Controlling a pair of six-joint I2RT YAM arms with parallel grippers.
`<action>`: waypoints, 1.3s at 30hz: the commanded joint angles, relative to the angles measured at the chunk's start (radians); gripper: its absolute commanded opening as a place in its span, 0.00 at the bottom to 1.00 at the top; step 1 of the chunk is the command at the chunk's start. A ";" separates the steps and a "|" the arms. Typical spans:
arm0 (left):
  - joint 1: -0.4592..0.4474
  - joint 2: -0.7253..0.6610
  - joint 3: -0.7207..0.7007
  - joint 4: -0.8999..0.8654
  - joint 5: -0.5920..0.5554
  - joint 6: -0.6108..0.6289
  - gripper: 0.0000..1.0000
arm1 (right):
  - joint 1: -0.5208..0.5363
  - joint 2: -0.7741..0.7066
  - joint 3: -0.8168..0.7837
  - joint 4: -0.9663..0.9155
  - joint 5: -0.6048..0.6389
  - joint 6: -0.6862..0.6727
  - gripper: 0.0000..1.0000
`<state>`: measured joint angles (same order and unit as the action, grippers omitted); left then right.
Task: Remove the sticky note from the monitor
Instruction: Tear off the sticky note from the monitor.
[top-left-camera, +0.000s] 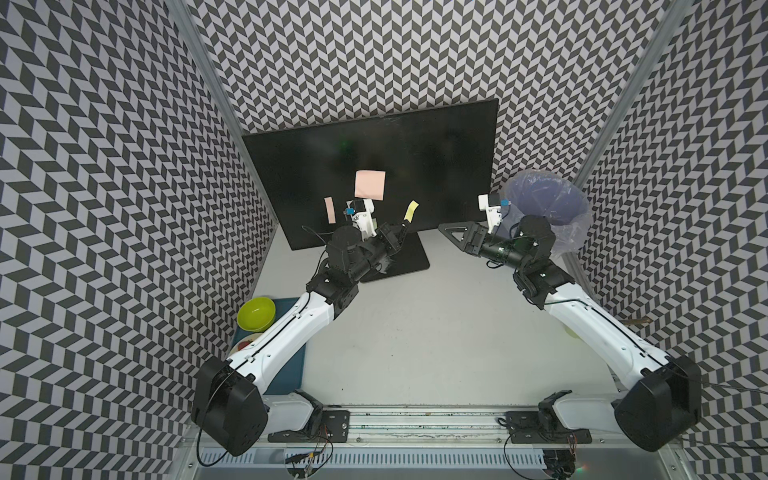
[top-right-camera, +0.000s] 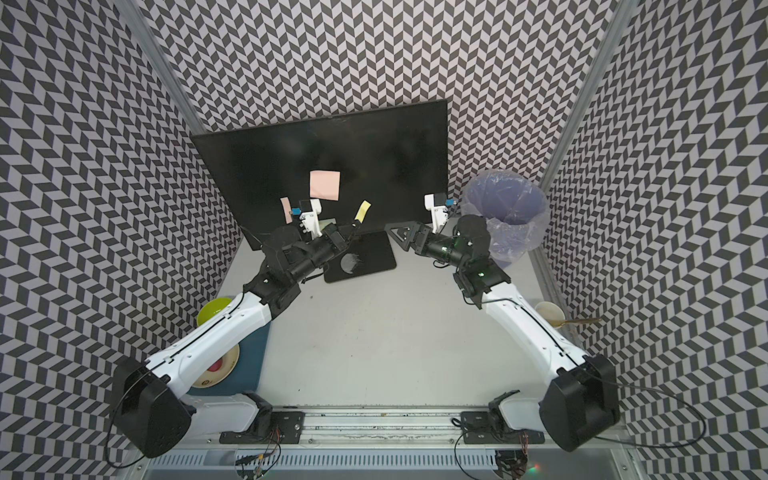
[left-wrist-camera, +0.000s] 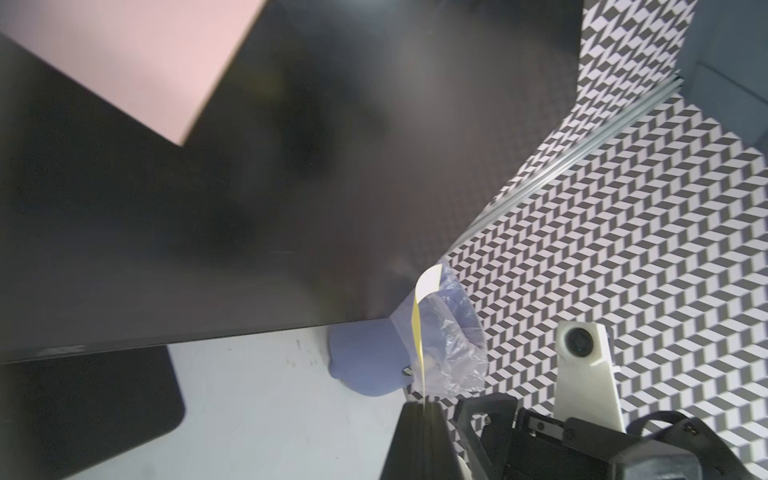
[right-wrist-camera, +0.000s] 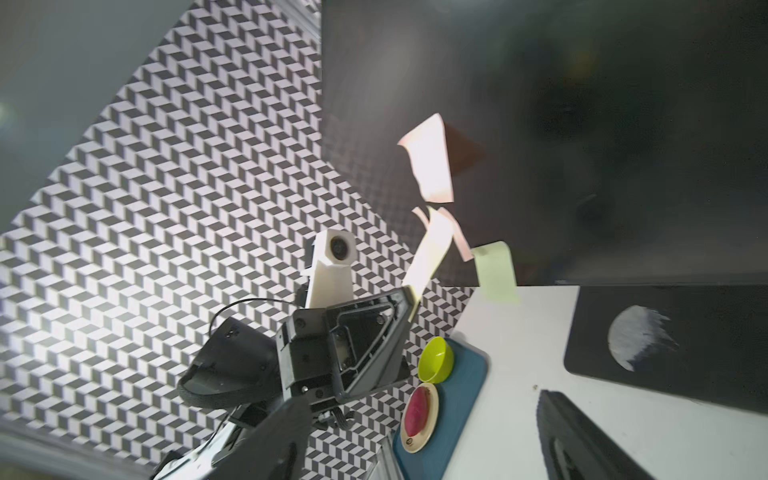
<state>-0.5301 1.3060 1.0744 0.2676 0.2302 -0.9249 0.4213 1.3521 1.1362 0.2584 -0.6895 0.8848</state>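
The black monitor (top-left-camera: 436, 158) (top-right-camera: 386, 153) stands at the back on its flat base (top-right-camera: 374, 257). A square pink sticky note (top-left-camera: 370, 183) (top-right-camera: 324, 185) is stuck on the screen, with a narrow pink strip (top-left-camera: 330, 210) to its left. My left gripper (top-left-camera: 404, 226) (left-wrist-camera: 424, 409) is shut on the lower end of a yellow sticky note (top-left-camera: 411, 211) (left-wrist-camera: 419, 332). That note stands up from the jaws and curls at the top. My right gripper (top-left-camera: 442, 228) (right-wrist-camera: 419, 399) hangs open to the right with nothing between its fingers.
A lilac bin lined with a clear bag (top-left-camera: 544, 208) (left-wrist-camera: 365, 365) stands right of the monitor, behind the right arm. At the left, a teal tray (top-left-camera: 291, 365) holds a green bowl (top-left-camera: 256, 313) and a plate (right-wrist-camera: 419, 411). A cup (top-right-camera: 548, 313) sits at the right.
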 joint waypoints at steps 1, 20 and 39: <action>-0.022 -0.021 -0.015 0.086 0.047 -0.054 0.00 | 0.025 0.041 0.016 0.209 -0.063 0.128 0.78; -0.071 -0.027 -0.006 0.088 0.076 -0.055 0.00 | 0.032 0.157 0.058 0.461 -0.110 0.296 0.49; -0.075 -0.023 -0.004 0.128 0.097 -0.046 0.00 | 0.034 0.189 0.023 0.552 -0.114 0.371 0.24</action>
<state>-0.5957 1.3006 1.0691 0.3668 0.3080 -0.9852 0.4553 1.5311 1.1603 0.7422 -0.8001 1.2488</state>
